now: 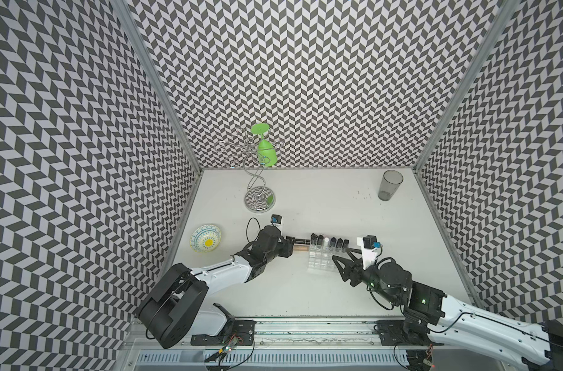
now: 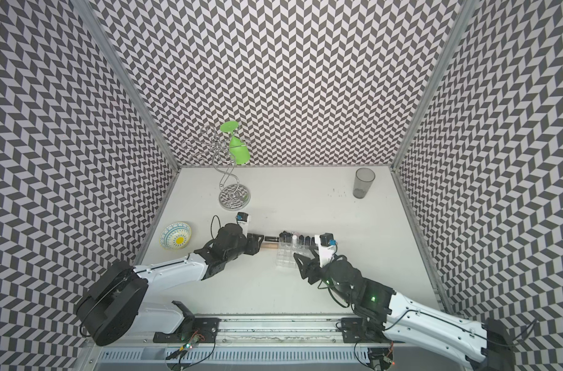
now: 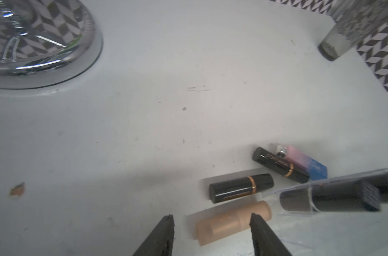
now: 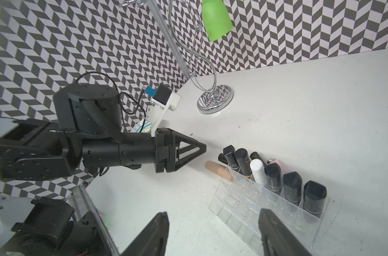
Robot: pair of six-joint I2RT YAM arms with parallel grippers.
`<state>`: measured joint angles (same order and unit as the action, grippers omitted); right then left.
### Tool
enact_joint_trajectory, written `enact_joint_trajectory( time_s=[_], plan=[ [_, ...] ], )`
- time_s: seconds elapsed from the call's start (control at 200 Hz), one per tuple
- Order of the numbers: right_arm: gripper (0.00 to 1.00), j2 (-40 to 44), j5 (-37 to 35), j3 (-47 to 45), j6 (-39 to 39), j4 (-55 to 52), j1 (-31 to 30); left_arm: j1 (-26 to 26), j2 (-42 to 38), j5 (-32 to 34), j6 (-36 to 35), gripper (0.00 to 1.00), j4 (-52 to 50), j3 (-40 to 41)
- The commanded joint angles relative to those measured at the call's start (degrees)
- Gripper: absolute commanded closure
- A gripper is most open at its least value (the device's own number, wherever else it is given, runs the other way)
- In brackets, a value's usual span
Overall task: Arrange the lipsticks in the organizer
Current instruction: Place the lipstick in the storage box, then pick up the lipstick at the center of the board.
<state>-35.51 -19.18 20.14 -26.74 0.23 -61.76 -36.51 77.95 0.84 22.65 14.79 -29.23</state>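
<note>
This is a robotics lab test cell. Chevron-patterned walls (image 1: pixel 305 80) on aluminium framing (image 1: pixel 159 83) enclose a white tabletop (image 1: pixel 305 289). Robot arms (image 1: pixel 222 273) stand on a rail (image 1: pixel 305 331).

The organizer (image 4: pixel 244 212) is clear, smooth plastic. The black lipsticks (image 3: pixel 241 189) are glossy with shiny gold bands, while the beige lipstick (image 3: pixel 224 223) looks matt. The wine-glass stand (image 3: pixel 40 40) is mirror-polished chrome metal. The tabletop (image 3: pixel 188 66) is matt white, a bit scuffed. The tumbler (image 1: pixel 390 186) is smoky, translucent plastic by the look of it.
</note>
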Motion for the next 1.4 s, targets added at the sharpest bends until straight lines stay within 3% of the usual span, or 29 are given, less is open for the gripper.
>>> enact_joint_trajectory(
  time_s=[0.0,0.12,0.335,0.621,0.901,1.392],
  plan=[
    [0.32,1.19,0.79,-0.98,-0.5,2.98,-0.26,0.27,2.69,-7.18,-5.03,0.42,7.99,-0.56],
    [0.32,1.38,1.07,-0.46,-0.45,2.39,-0.28,1.94,8.82,-11.06,-4.98,0.44,11.3,-0.68],
    [0.33,1.58,1.45,-0.98,-0.79,2.28,-0.26,2.67,11.37,-12.41,-5.37,0.47,10.02,-1.96],
    [0.33,1.01,0.29,-1.2,-0.39,3.05,-0.29,2.5,7.75,-12.76,-3.62,0.51,11.21,4.26],
    [0.33,1.44,0.64,-1.51,-0.35,3.12,-0.26,2.37,11.31,-13.72,-4.48,0.52,11.62,4.12],
    [0.33,0.31,0.9,-1.55,-0.24,3.75,-0.29,-4.62,6.73,-3.02,-0.77,0.51,-1.45,3.19]
  ],
)
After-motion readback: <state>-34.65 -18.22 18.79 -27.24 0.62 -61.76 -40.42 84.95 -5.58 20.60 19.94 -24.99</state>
